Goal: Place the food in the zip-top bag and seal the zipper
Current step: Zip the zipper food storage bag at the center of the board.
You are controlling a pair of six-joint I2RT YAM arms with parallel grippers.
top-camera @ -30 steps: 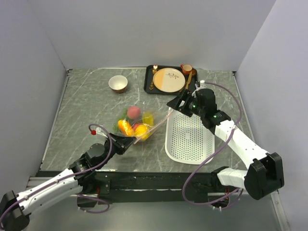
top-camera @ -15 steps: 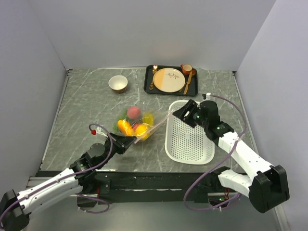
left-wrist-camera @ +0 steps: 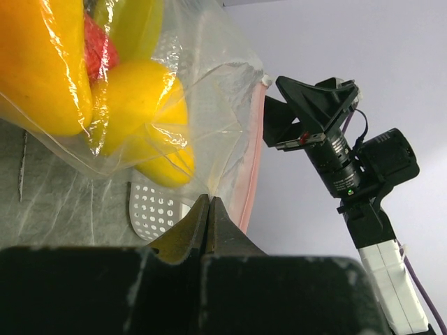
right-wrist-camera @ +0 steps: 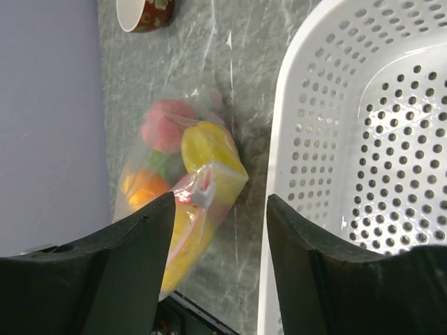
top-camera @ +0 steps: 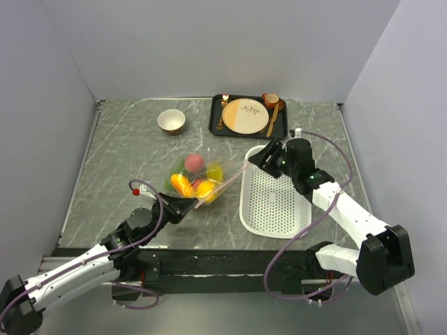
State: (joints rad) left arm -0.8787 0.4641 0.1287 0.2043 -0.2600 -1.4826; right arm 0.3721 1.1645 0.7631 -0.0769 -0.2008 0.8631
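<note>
Left wrist: my left gripper [left-wrist-camera: 208, 201] is pinching the clear crinkly plastic bag [left-wrist-camera: 218, 91]; my right gripper [right-wrist-camera: 220, 202] is hovering open near it.

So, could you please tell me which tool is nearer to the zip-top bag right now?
Left. The left tool pinches the zip-top bag at its near edge; the right tool hangs open, apart from the bag's far end, by the white basket.

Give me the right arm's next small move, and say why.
Probably ease the right gripper onto the far end of the zipper and close. Its jaws stand open just short of that pink strip, the left gripper is shut on the near edge of the zip-top bag, and the food already sits inside, so only sealing looks left.
</note>
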